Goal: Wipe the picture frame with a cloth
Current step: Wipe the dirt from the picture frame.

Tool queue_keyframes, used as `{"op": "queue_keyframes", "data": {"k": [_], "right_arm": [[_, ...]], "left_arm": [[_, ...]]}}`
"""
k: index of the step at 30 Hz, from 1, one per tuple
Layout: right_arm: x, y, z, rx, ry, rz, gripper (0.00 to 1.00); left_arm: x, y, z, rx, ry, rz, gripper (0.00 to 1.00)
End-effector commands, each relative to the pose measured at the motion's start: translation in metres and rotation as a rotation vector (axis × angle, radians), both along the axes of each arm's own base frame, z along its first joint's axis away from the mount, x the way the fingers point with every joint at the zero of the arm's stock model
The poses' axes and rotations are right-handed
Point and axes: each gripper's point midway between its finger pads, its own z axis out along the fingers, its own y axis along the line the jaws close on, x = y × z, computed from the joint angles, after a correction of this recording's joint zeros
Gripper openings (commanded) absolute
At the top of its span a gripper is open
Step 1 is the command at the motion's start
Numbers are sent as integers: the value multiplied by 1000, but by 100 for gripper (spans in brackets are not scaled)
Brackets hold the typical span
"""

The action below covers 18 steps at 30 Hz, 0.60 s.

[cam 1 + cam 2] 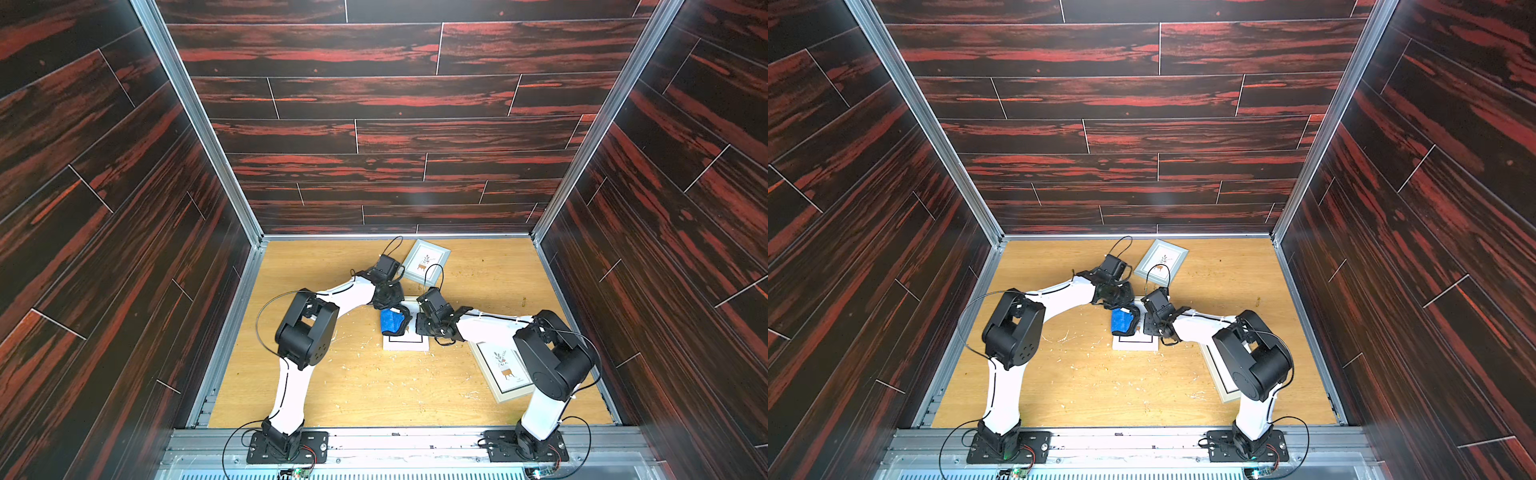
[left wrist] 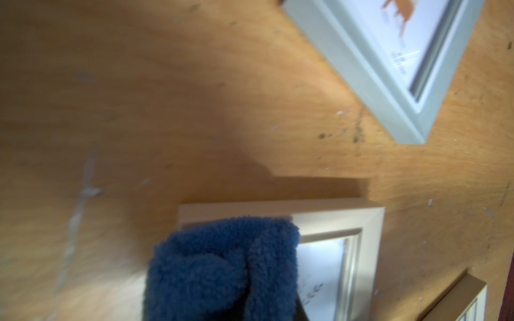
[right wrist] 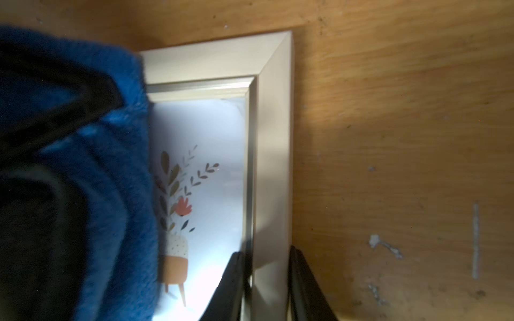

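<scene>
The left tool (image 1: 390,306) is clamped tight on a bunched, bright blue fluffy microfibre cloth with black edging (image 1: 390,322). The cloth sits just beneath the tool, resting on a pale cream rectangular picture frame (image 1: 405,345) that lies flat on the wooden table (image 1: 353,382). It covers the side of the frame nearest this tool. The bare glass, with its potted-plant print, lies beyond the cloth, toward the right tool (image 3: 267,289). That tool stands narrow, astride the frame's opposite rail with one finger inside and one outside, pinning it. The frame's long sides appear to run crosswise to the line between the tools. A stroke toward the right tool would therefore probably cross the short way. A grey-green frame (image 1: 426,262) lies past the left tool, close beside it.
</scene>
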Motion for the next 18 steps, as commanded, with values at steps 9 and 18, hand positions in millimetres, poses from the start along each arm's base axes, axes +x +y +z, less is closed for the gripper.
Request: {"op": "queue_keyframes", "data": {"k": [9, 18], "right_arm": [[-20, -18, -20, -88, 81, 8, 0], [-18, -19, -21, -100, 80, 8, 0]], "left_arm": [[-18, 50, 7, 135, 8, 18, 0], [-121, 38, -6, 240, 216, -184, 0]]}}
